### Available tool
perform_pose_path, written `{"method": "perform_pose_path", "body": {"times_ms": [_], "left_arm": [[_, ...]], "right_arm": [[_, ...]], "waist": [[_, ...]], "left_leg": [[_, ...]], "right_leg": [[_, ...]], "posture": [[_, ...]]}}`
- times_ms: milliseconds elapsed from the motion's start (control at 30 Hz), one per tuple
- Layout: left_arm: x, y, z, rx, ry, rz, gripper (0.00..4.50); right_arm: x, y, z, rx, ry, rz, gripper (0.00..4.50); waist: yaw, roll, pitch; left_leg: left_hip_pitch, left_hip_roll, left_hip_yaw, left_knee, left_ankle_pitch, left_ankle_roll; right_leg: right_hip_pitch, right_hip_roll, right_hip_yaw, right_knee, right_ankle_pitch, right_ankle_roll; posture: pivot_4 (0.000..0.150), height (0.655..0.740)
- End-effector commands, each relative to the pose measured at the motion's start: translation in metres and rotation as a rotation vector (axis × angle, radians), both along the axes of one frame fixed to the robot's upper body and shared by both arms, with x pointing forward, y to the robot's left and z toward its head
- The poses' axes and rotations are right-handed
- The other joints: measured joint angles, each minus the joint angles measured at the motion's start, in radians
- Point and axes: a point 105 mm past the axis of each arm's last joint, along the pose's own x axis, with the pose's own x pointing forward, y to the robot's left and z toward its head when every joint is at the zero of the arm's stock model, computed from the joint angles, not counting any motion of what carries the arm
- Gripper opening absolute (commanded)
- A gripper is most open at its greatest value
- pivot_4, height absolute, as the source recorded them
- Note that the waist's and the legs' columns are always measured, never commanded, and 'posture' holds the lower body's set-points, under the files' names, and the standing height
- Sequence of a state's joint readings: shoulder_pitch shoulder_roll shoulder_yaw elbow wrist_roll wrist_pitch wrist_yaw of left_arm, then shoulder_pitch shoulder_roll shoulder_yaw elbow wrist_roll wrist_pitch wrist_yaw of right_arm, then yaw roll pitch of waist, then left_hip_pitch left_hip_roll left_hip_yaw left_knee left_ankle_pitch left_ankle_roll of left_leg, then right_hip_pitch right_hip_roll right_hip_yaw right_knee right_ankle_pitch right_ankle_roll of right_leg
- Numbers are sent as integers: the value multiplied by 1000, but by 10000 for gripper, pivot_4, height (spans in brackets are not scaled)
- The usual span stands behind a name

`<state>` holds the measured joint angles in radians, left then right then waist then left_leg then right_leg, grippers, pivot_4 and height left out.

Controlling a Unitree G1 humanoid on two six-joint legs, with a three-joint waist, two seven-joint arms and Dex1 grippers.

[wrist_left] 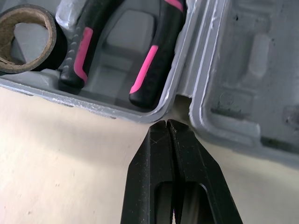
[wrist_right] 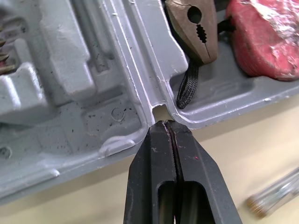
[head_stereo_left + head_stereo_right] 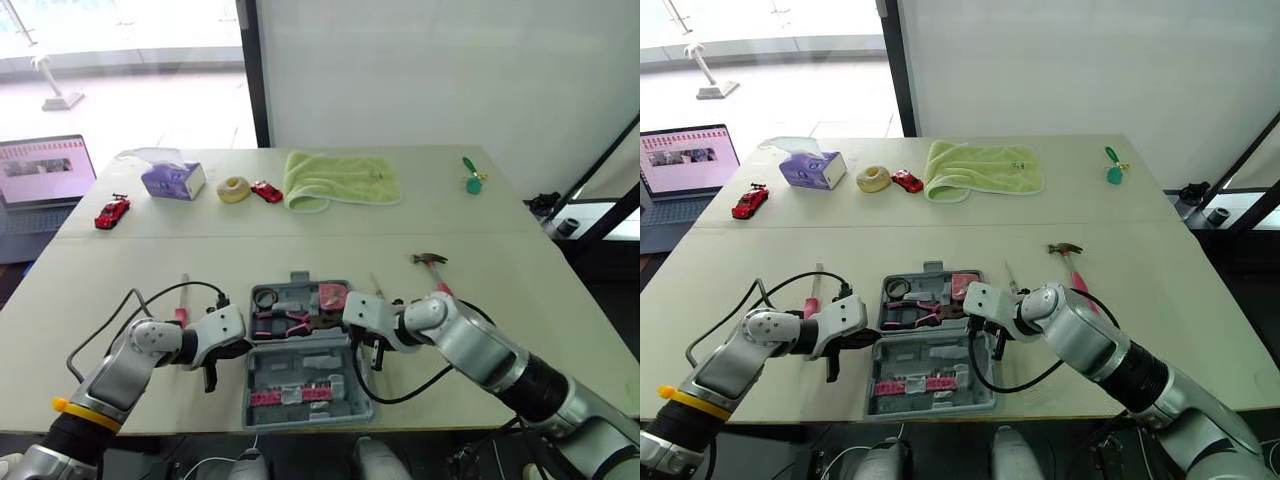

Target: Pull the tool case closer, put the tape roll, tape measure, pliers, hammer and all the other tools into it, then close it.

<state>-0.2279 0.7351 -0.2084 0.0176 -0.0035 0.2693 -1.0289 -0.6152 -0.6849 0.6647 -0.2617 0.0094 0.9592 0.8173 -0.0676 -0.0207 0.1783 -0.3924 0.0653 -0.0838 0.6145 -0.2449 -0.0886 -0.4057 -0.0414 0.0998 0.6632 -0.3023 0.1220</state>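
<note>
The grey tool case lies open near the table's front edge. Its far half holds a black tape roll, pink-handled pliers and a pink tape measure. My left gripper is shut, its tip on the table at the case's left hinge notch. My right gripper is shut too, its tip at the right hinge notch. The hammer lies on the table right of the case. A pink-handled screwdriver lies to its left, a clear-handled one just right.
Along the table's far side sit a tissue box, a cream tape ring, two red toy cars, a green towel and a green object. A laptop stands off the table's left.
</note>
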Motion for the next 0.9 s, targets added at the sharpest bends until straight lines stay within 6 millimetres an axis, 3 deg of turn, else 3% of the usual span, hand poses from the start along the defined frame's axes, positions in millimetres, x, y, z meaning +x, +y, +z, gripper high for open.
{"method": "perform_pose_path", "body": {"times_ms": [33,267,900], "left_arm": [[20,0,21,-19,-99,47,569],[38,-7,34,-27,-155,58,569],[17,-11,25,-40,-75,24,569]], "right_arm": [[14,5,16,23,-71,24,0],[18,3,14,13,-64,25,0],[23,5,15,13,-76,21,0]], "waist": [[2,0,3],[3,0,4],[1,0,4]], "left_leg": [[0,0,0,0,0,0],[0,0,0,0,0,0],[0,0,0,0,0,0]], "right_leg": [[0,0,0,0,0,0],[0,0,0,0,0,0],[0,0,0,1,0,0]], "posture": [[1500,7400],[1500,7400],[1500,7400]]}}
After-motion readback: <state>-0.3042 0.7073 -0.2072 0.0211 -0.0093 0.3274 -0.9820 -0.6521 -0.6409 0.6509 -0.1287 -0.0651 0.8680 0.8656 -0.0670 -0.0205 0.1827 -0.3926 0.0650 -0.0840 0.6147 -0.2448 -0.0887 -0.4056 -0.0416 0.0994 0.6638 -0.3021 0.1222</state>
